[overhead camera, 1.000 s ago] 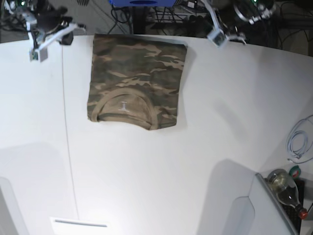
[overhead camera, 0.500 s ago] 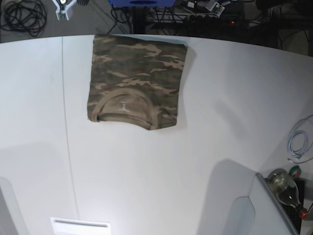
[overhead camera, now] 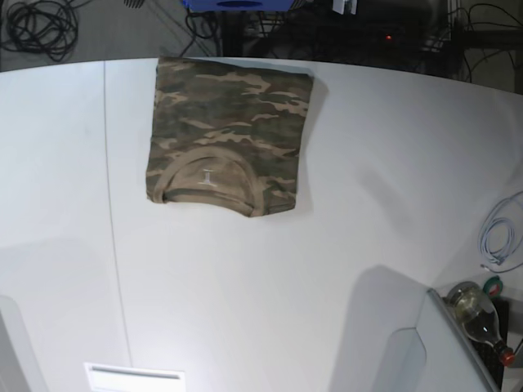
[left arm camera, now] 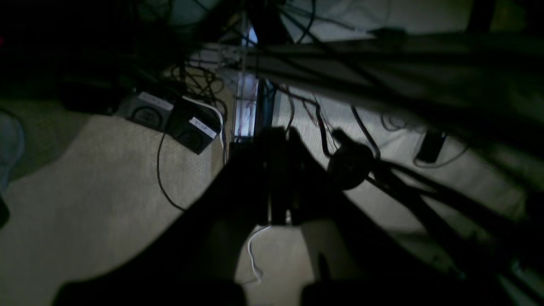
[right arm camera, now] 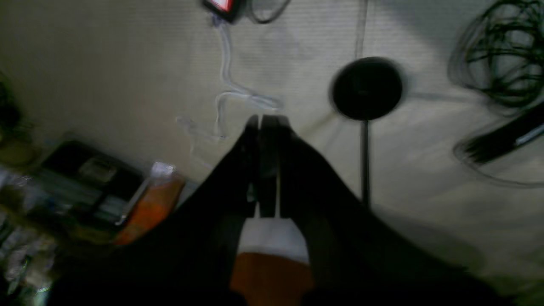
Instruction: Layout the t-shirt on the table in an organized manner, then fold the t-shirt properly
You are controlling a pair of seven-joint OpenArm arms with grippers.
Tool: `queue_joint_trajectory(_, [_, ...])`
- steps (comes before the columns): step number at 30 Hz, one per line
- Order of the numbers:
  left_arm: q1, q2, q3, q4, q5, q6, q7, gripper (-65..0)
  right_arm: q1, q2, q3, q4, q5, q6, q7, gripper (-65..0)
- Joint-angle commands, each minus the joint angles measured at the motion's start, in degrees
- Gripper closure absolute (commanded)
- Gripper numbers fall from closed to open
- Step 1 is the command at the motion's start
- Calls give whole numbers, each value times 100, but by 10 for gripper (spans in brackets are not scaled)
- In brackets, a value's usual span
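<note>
Both claws are off the table and pointed at the floor: the left gripper (left arm camera: 278,178) and the right gripper (right arm camera: 265,163) each have their dark fingers pressed together, clamping nothing. Beneath them lie beige carpet (right arm camera: 127,63), tangled cables (left arm camera: 199,85) and a round black stand base (right arm camera: 366,88). In the base view the t-shirt (overhead camera: 229,135) lies folded into a neat rectangle near the far edge of the table (overhead camera: 368,204), its ribbed collar toward the near side. A bottle (overhead camera: 478,314) sits at the lower right.

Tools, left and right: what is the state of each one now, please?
Left tool: closed, holding nothing.
Right tool: closed, holding nothing.
</note>
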Motion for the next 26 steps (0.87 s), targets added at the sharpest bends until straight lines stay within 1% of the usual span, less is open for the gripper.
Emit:
queue_joint_trajectory(1, [7,-89,113,15,-34,139,-94,0,33,-223,-161,-494,18,53,321,-6])
queue_joint_trajectory(3, [-19,-98,360,112,-43,535,-94,0,191,-671,-434,-1425,18,53,1078,-6])
queue_joint_trajectory(5, [-37,-116,676,305,-43,1010,-94,0,296,-1023,-645,-2032,27,53,1825,-6])
queue_joint_trajectory(7, [-37,-133,1045,419,-43,1317,-94,0,349,-1164,-724,-2173,45,53,2247,-6])
queue_joint_trajectory(10, [-54,-133,1608,410,-52,1599,-94,0,349,-1199,-522,-2085,71,53,2379,-6])
queue_joint_trajectory(13, [-63,-142,2083,410,-52,1660,-94,0,305,-1146,-117,-1724,71,53,2379,-6])
queue_joint_trajectory(16, [-63,-142,2276,410,-60,1660,-94,0,314,-1146,217,-1636,45,53,2379,-6])
queue_joint_trajectory(19, [-63,-142,2267,419,-60,1660,-94,0,340,-1146,296,-1628,36,53,2379,-6])
queue_joint_trajectory(24, [-63,-142,2267,410,-96,1660,-94,0,402,-1014,270,-1522,36,53,2379,-6])
queue_joint_trajectory(26, [-63,-142,2267,410,-96,1660,-94,0,419,-856,270,-1452,36,53,2379,-6])
